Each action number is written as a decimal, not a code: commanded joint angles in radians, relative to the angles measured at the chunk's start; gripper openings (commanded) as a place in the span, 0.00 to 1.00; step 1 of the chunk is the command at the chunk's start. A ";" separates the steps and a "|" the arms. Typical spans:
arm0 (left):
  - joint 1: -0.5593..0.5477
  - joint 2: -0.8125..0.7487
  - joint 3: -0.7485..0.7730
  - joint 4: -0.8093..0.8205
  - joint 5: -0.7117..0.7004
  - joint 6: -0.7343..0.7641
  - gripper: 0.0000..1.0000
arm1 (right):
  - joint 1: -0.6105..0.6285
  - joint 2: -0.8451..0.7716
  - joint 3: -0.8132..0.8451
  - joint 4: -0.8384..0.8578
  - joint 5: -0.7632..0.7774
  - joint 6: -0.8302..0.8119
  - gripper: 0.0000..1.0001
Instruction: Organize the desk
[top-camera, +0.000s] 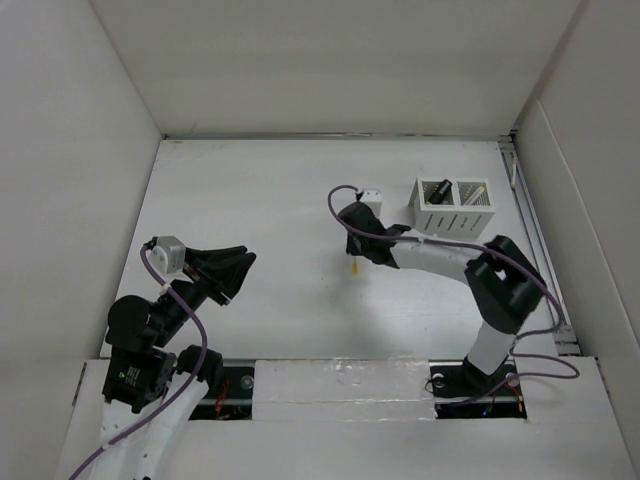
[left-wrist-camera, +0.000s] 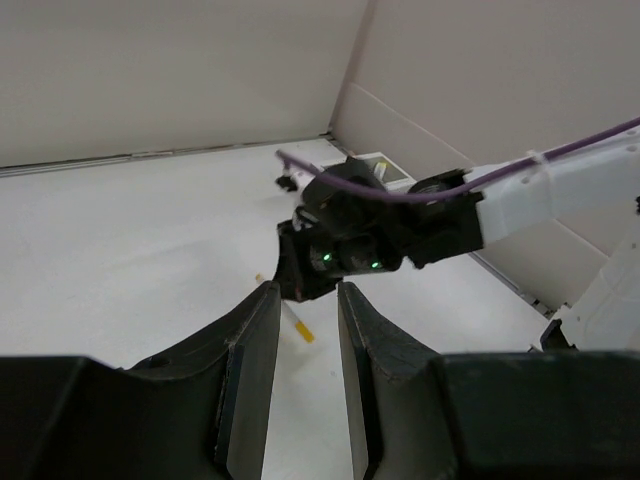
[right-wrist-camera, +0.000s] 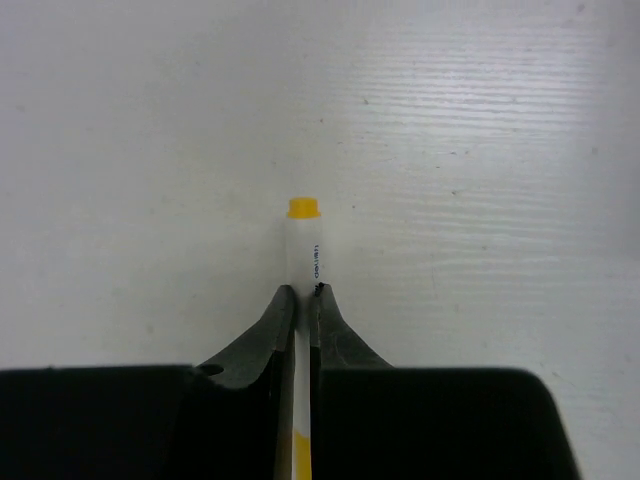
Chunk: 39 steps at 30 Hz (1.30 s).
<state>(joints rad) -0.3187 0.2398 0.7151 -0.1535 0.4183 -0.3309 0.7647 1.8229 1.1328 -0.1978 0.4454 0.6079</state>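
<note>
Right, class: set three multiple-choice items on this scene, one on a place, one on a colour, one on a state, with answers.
1. Where on the desk does the pen holder stand?
A far right
B near left
C centre

2. What colour is the end of the marker?
A blue
B yellow
C red

3. The right gripper is:
A wide open
B shut on nothing
C shut on the marker

Answers: 1 A, the top view shows it far from the bases, on the right; 2 B, the right wrist view shows a yellow tip; 3 C, its jaws pinch the white barrel.
</note>
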 joint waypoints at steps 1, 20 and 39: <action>0.004 -0.005 0.007 0.058 0.022 -0.005 0.27 | -0.034 -0.258 -0.034 0.109 0.027 -0.002 0.00; 0.004 -0.036 0.006 0.065 0.043 -0.008 0.27 | -0.654 -0.401 -0.042 0.388 0.372 0.066 0.00; 0.004 -0.057 0.006 0.065 0.037 -0.005 0.28 | -0.630 -0.215 -0.022 0.325 0.674 -0.031 0.00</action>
<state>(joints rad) -0.3187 0.1963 0.7151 -0.1459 0.4419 -0.3309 0.0948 1.6024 1.0653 0.1181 1.0241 0.6197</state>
